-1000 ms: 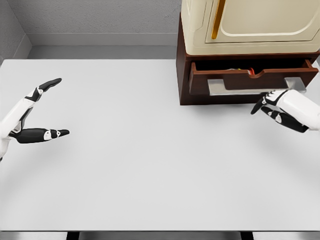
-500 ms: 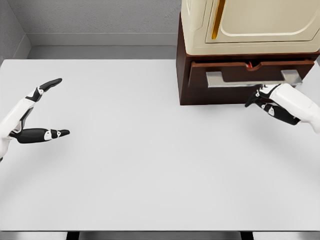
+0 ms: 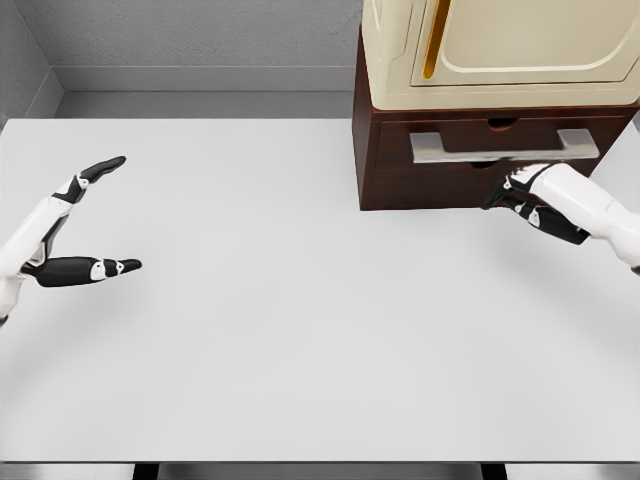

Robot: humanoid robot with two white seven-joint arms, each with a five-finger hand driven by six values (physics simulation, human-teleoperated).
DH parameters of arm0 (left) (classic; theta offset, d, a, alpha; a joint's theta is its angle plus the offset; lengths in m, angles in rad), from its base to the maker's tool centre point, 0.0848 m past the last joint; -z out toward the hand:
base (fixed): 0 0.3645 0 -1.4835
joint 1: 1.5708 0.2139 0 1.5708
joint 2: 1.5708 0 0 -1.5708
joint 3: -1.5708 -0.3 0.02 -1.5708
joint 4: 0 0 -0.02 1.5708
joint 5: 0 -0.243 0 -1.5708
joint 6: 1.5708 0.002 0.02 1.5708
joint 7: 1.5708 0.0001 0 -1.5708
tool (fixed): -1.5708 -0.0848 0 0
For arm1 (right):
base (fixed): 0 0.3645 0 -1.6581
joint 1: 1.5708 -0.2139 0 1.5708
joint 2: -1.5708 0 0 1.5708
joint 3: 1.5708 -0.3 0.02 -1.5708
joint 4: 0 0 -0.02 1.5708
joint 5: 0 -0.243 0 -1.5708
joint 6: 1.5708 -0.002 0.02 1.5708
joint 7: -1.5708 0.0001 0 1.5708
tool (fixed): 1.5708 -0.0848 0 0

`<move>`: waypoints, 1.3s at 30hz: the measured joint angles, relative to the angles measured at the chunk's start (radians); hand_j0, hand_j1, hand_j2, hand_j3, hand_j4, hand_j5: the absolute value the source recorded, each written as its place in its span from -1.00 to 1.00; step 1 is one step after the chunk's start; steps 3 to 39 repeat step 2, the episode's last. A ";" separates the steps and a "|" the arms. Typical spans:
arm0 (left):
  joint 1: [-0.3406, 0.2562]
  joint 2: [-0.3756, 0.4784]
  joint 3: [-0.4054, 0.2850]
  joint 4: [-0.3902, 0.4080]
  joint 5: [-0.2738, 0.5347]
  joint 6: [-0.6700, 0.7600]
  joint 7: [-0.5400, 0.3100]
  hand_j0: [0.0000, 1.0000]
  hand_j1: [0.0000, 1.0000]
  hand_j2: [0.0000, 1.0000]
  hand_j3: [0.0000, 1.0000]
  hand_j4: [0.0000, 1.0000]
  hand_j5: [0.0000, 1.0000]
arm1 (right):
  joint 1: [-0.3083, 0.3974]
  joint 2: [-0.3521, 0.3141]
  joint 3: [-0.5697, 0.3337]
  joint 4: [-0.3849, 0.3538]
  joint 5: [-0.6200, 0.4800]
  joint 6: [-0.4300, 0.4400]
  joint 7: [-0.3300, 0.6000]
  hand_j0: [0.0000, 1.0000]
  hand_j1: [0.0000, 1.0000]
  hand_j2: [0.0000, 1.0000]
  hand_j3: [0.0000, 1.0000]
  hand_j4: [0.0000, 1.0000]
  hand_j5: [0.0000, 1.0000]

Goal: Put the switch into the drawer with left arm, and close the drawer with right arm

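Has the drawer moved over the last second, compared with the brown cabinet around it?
Yes. The drawer has slid back into the brown cabinet; its front now sits flush, with the right hand just below the handle.

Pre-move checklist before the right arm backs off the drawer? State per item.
1. Drawer front flush with the brown cabinet: ok, no gap shows.
2. Switch inside the drawer: cannot tell, drawer is shut.
3. Right hand free of the silver handle: ok, it sits just below the handle and holds nothing.
4. Left hand open and empty at the table's left: ok.
5. Table behind the right arm free for retreat: ok, nothing lies there.
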 measured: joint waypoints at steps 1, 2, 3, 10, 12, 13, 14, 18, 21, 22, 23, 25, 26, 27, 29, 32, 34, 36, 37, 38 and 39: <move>0.000 -0.001 0.000 -0.001 0.000 0.000 0.000 1.00 1.00 1.00 1.00 1.00 1.00 | 0.039 -0.015 -0.001 -0.008 -0.002 0.000 -0.001 -0.11 -0.11 -0.11 -0.11 -0.11 -0.11; 0.003 -0.001 0.000 -0.003 0.000 0.000 0.000 1.00 1.00 1.00 1.00 1.00 1.00 | 0.057 -0.039 -0.003 -0.023 -0.001 0.000 -0.001 -0.10 -0.10 -0.10 -0.10 -0.10 -0.10; 0.003 -0.001 0.000 -0.003 0.000 0.000 0.000 1.00 1.00 1.00 1.00 1.00 1.00 | 0.057 -0.039 -0.003 -0.023 -0.001 0.000 -0.001 -0.10 -0.10 -0.10 -0.10 -0.10 -0.10; 0.003 -0.001 0.000 -0.003 0.000 0.000 0.000 1.00 1.00 1.00 1.00 1.00 1.00 | 0.057 -0.039 -0.003 -0.023 -0.001 0.000 -0.001 -0.10 -0.10 -0.10 -0.10 -0.10 -0.10; 0.003 -0.001 0.000 -0.003 0.000 0.000 0.000 1.00 1.00 1.00 1.00 1.00 1.00 | 0.057 -0.039 -0.003 -0.023 -0.001 0.000 -0.001 -0.10 -0.10 -0.10 -0.10 -0.10 -0.10; 0.003 -0.001 0.000 -0.003 0.000 0.000 0.000 1.00 1.00 1.00 1.00 1.00 1.00 | 0.057 -0.039 -0.003 -0.023 -0.001 0.000 -0.001 -0.10 -0.10 -0.10 -0.10 -0.10 -0.10; 0.003 -0.001 0.000 -0.003 0.000 0.000 0.000 1.00 1.00 1.00 1.00 1.00 1.00 | 0.057 -0.039 -0.003 -0.023 -0.001 0.000 -0.001 -0.10 -0.10 -0.10 -0.10 -0.10 -0.10; 0.003 -0.001 0.000 -0.003 0.000 0.000 0.000 1.00 1.00 1.00 1.00 1.00 1.00 | 0.057 -0.039 -0.003 -0.023 -0.001 0.000 -0.001 -0.10 -0.10 -0.10 -0.10 -0.10 -0.10; 0.003 -0.001 0.000 -0.003 0.000 0.000 0.000 1.00 1.00 1.00 1.00 1.00 1.00 | 0.057 -0.039 -0.003 -0.023 -0.001 0.000 -0.001 -0.10 -0.10 -0.10 -0.10 -0.10 -0.10; 0.003 -0.001 0.000 -0.003 0.000 0.000 0.000 1.00 1.00 1.00 1.00 1.00 1.00 | 0.057 -0.039 -0.003 -0.023 -0.001 0.000 -0.001 -0.10 -0.10 -0.10 -0.10 -0.10 -0.10; 0.003 -0.001 0.000 -0.003 0.000 0.000 0.000 1.00 1.00 1.00 1.00 1.00 1.00 | 0.057 -0.039 -0.003 -0.023 -0.001 0.000 -0.001 -0.10 -0.10 -0.10 -0.10 -0.10 -0.10; 0.003 -0.001 0.000 -0.003 0.000 0.000 0.000 1.00 1.00 1.00 1.00 1.00 1.00 | 0.057 -0.039 -0.003 -0.023 -0.001 0.000 -0.001 -0.10 -0.10 -0.10 -0.10 -0.10 -0.10; 0.003 -0.001 0.000 -0.003 0.000 0.000 0.000 1.00 1.00 1.00 1.00 1.00 1.00 | 0.057 -0.039 -0.003 -0.023 -0.001 0.000 -0.001 -0.10 -0.10 -0.10 -0.10 -0.10 -0.10; 0.003 -0.001 0.000 -0.003 0.000 0.000 0.000 1.00 1.00 1.00 1.00 1.00 1.00 | 0.057 -0.039 -0.003 -0.023 -0.001 0.000 -0.001 -0.10 -0.10 -0.10 -0.10 -0.10 -0.10; 0.003 -0.001 0.000 -0.003 0.000 0.000 0.000 1.00 1.00 1.00 1.00 1.00 1.00 | 0.057 -0.039 -0.003 -0.023 -0.001 0.000 -0.001 -0.10 -0.10 -0.10 -0.10 -0.10 -0.10; 0.003 -0.001 0.000 -0.003 0.000 0.000 0.000 1.00 1.00 1.00 1.00 1.00 1.00 | 0.057 -0.039 -0.003 -0.023 -0.001 0.000 -0.001 -0.10 -0.10 -0.10 -0.10 -0.10 -0.10; 0.003 -0.001 0.000 -0.003 0.000 0.000 0.000 1.00 1.00 1.00 1.00 1.00 1.00 | 0.057 -0.039 -0.003 -0.023 -0.001 0.000 -0.001 -0.10 -0.10 -0.10 -0.10 -0.10 -0.10; 0.003 -0.001 0.000 -0.003 0.000 0.000 0.000 1.00 1.00 1.00 1.00 1.00 1.00 | 0.057 -0.039 -0.003 -0.023 -0.001 0.000 -0.001 -0.10 -0.10 -0.10 -0.10 -0.10 -0.10; 0.003 -0.001 0.000 -0.003 0.000 0.000 0.000 1.00 1.00 1.00 1.00 1.00 1.00 | 0.057 -0.039 -0.003 -0.023 -0.001 0.000 -0.001 -0.10 -0.10 -0.10 -0.10 -0.10 -0.10; 0.003 -0.001 0.000 -0.003 0.000 0.000 0.000 1.00 1.00 1.00 1.00 1.00 1.00 | 0.057 -0.039 -0.003 -0.023 -0.001 0.000 -0.001 -0.10 -0.10 -0.10 -0.10 -0.10 -0.10; 0.003 -0.001 0.000 -0.003 0.000 0.000 0.000 1.00 1.00 1.00 1.00 1.00 1.00 | 0.057 -0.039 -0.003 -0.023 -0.001 0.000 -0.001 -0.10 -0.10 -0.10 -0.10 -0.10 -0.10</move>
